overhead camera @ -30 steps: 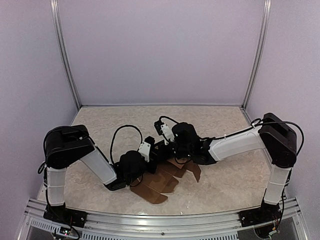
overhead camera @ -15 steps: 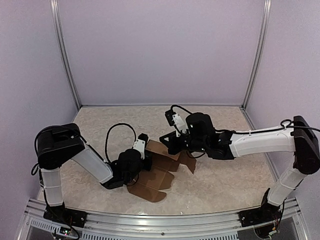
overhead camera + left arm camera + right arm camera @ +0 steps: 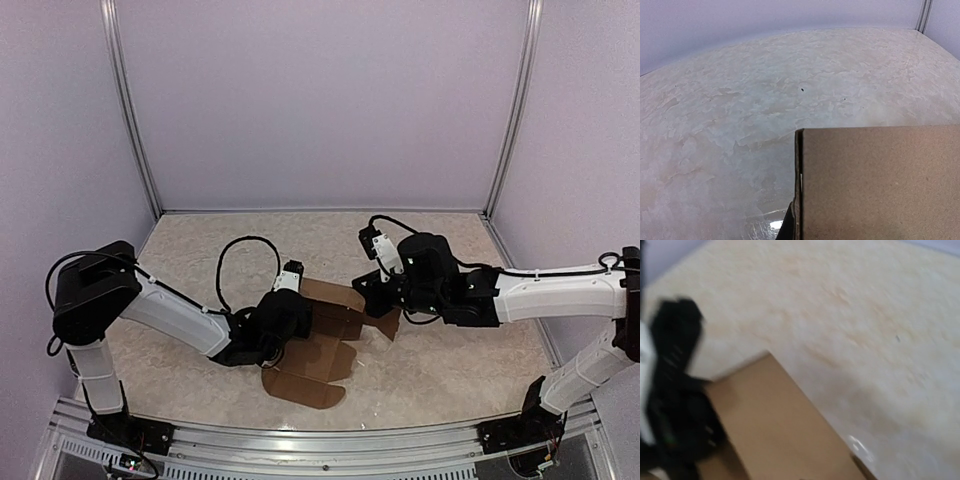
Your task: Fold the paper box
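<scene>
Now, left gripper (image 3: 306, 308): low over the left part of the paper box, at its raised far panel. Can't tell if it's open or closed; cardboard blocks the fingers in its own camera.
Right gripper (image 3: 372, 301): at the box's far right corner, well above the right flap. Wrist picture is blurred and its own fingers don't show, so its state is unreadable too.
Spacing: the two grippers are near each other, with the raised panel between them.
Paper box (image 3: 322, 350): brown cardboard, mostly unfolded, on the table between the two arms. The near flap lies flat toward the bases, and the right flap sticks out at an angle.
Left wrist view: one plain cardboard face fills the lower right, its left edge vertical. There is a dark sliver at the bottom of that edge, can't identify.
Right wrist view: cardboard runs diagonally. The black blurred left arm (image 3: 675, 405) is touching or just beside it, can't tell which.
Table (image 3: 190, 250): beige marbled top.
Walls (image 3: 320, 100): pale lilac, with metal posts (image 3: 130, 110) at the far corners.
</scene>
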Controlling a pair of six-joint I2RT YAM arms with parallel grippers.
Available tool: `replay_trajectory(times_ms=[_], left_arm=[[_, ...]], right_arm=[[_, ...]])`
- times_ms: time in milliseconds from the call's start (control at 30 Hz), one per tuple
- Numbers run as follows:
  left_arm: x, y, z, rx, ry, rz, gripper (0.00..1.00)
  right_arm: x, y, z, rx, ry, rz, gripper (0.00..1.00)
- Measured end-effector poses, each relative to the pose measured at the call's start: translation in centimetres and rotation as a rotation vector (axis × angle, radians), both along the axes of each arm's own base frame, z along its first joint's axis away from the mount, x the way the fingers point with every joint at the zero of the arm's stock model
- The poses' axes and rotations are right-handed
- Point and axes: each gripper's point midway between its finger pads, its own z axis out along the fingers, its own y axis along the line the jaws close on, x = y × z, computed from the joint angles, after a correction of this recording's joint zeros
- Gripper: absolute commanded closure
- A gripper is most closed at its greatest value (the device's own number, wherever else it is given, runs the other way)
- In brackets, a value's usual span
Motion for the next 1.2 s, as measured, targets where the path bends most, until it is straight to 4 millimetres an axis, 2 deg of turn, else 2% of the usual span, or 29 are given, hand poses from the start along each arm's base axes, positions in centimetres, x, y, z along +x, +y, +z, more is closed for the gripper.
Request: replay_trajectory(times_ms=[133, 300, 467, 667, 900, 1200], left_arm=[[-0.2, 0.4, -0.7, 0.015, 0.039, 0.030, 1.00], [-0.5, 0.9, -1.3, 0.023, 0.077, 0.051, 1.00], [-0.8, 0.9, -1.5, 0.023, 0.111, 0.049, 1.00], [-1.0, 0.1, -0.4, -0.029, 0.140, 0.034, 1.00], [-1.4, -0.5, 0.0, -0.065, 0.179, 0.008, 1.00], [-1.8, -1.4, 0.0, -0.139, 0.255, -0.034, 1.00]], right_arm=[[-0.1, -1.2, -1.9, -0.062, 0.016, -0.028, 1.00], [-0.1, -2.0, -3.1, -0.095, 0.025, -0.051, 1.00], [-0.1, -1.8, -3.7, -0.095, 0.039, -0.050, 1.00], [-0.2, -1.2, -4.9, -0.103, 0.070, -0.036, 1.00], [-0.3, -0.6, -4.9, -0.075, 0.087, -0.026, 1.00], [0.1, 0.6, -3.8, -0.005, 0.094, -0.023, 1.00]])
